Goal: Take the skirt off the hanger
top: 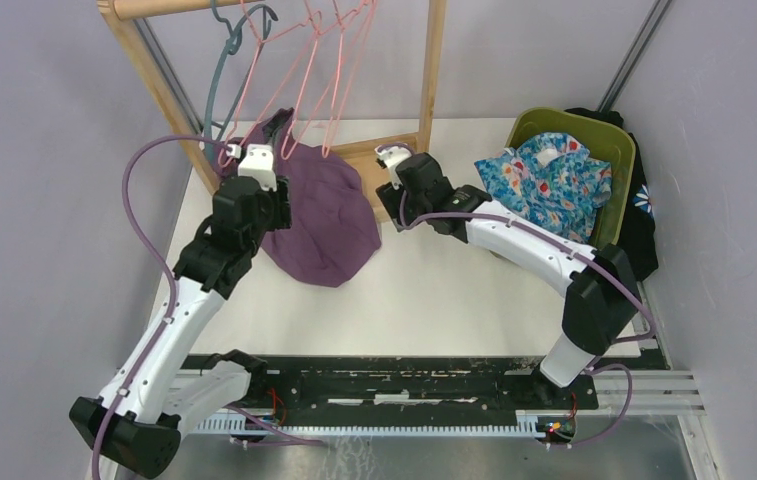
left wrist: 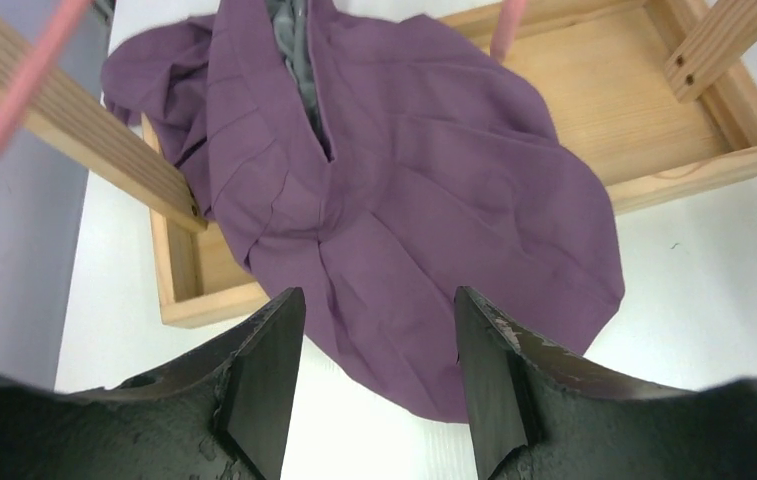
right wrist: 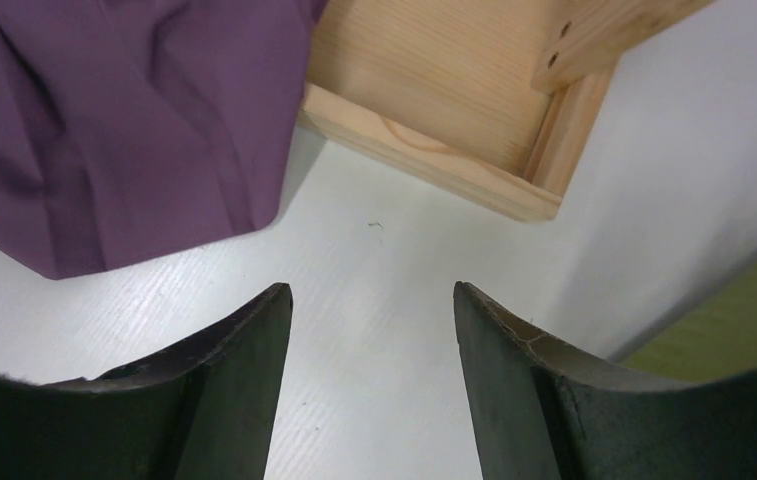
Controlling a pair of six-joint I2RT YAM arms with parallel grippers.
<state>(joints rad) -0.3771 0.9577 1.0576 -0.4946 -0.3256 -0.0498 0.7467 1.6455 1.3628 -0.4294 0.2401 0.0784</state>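
Purple skirt [top: 319, 215] lies below my left gripper [left wrist: 379, 300], whose fingers are spread and empty. Its length runs away from me, waist over the wooden rack base [left wrist: 694, 150], hem nearest me on the table [top: 454, 300]. My right gripper [right wrist: 372, 290] hovers, fingers spread, over bare table just beside the hem.

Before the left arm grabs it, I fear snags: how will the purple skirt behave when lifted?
Probably floppy: the purple skirt lies creased, draping over the wooden base. Likely light, as the cloth looks thin. Lifted, it would probably sag and trail.
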